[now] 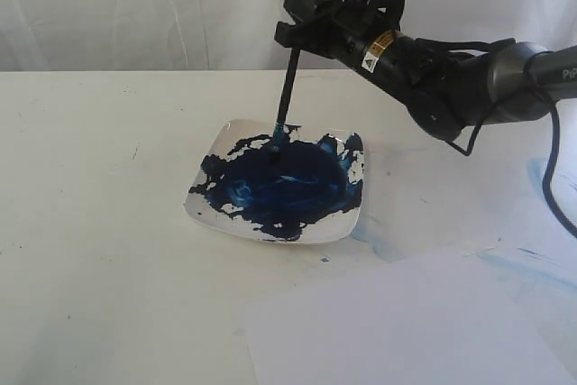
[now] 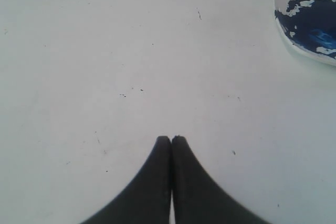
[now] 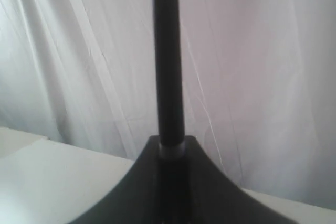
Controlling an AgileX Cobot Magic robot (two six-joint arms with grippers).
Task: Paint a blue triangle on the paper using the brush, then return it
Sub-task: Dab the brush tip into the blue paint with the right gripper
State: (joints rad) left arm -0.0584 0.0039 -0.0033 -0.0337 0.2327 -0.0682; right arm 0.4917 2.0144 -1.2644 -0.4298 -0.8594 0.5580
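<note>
We read only "Pi" on the grey arm point(image 1: 541, 65); a yellow warning sticker point(image 1: 383, 43) sits on the wrist. Right gripper point(image 1: 296, 32) is clamped on the brush point(image 1: 287, 87), whose slim black handle stands near upright with its bristles in glossy blue paint point(image 1: 288, 188) on the square white plate point(image 1: 209, 214). Matte paper point(image 1: 406, 322) lies near the plate. Left gripper point(image 2: 171, 139) is pressed together.

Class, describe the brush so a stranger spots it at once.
Find the white plate smeared dark blue. Standing nearly upright in its paint is the brush, held by the right gripper. Only it is a thin black stick; the arm is bulkier.
</note>
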